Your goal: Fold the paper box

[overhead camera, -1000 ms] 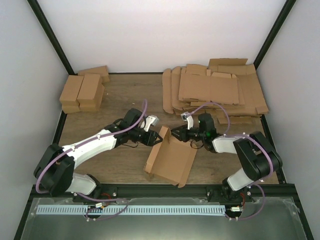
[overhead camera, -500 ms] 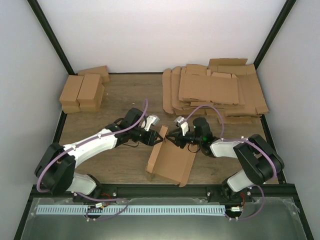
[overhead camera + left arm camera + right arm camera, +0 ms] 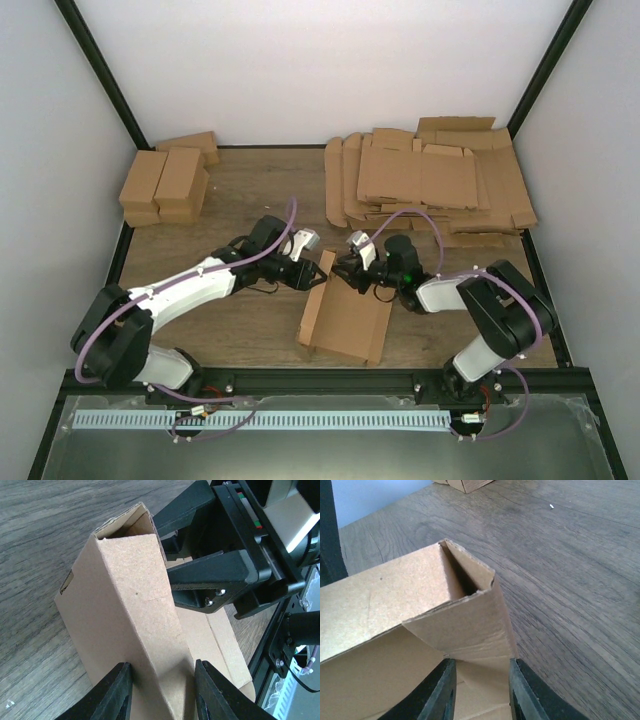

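The paper box [image 3: 345, 322] sits half-folded on the table [image 3: 250, 200], toward its near edge. Left gripper [image 3: 162, 672] is pinched on its upright wall, right gripper [image 3: 481, 667] is part open, pushing the corner flap beside it.

Paper box [image 3: 135, 630] runs off bottom edge in left wrist view; off bottom and left edges in right wrist view.

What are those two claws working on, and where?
The partly folded brown cardboard paper box: left gripper grips a raised wall, right gripper only pushes a folded corner flap.
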You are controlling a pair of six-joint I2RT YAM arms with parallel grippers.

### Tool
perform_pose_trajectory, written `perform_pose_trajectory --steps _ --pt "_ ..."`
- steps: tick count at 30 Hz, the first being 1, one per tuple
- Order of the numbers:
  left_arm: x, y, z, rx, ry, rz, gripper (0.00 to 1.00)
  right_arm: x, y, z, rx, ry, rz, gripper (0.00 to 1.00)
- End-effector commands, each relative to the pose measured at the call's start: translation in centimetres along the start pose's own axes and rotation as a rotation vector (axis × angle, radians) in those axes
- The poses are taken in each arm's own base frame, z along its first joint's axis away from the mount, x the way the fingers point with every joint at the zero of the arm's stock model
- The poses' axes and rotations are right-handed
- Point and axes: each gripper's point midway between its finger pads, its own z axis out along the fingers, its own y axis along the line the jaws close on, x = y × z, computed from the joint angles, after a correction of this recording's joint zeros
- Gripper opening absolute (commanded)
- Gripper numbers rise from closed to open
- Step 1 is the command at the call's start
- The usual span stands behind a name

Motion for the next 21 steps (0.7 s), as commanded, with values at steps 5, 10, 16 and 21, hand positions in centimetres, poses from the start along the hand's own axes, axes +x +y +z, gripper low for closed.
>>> perform_pose_trajectory --steps 5,10,16,21 --pt "1.4 0.8 1.1 -0.012 0.053 -0.017 0.36 -2.0 1.7 1.4 -0.131 -0.052 -0.119 0.36" --pt "1.1 1.0 0.9 -0.03 0.04 -0.018 0.36 -2.6 1.8 -0.4 -0.123 -0.09 -0.148 0.41" --pt "1.1 1.5 0.9 -0.051 0.039 -0.033 0.36 -2.5 1.2 -2.5 -0.206 -0.13 -0.077 0.52" --pt "1.1 1.6 0.9 -0.055 0.036 -0.035 0.36 -2.7 0.9 -3.3 -0.216 -0.156 -0.068 0.56"
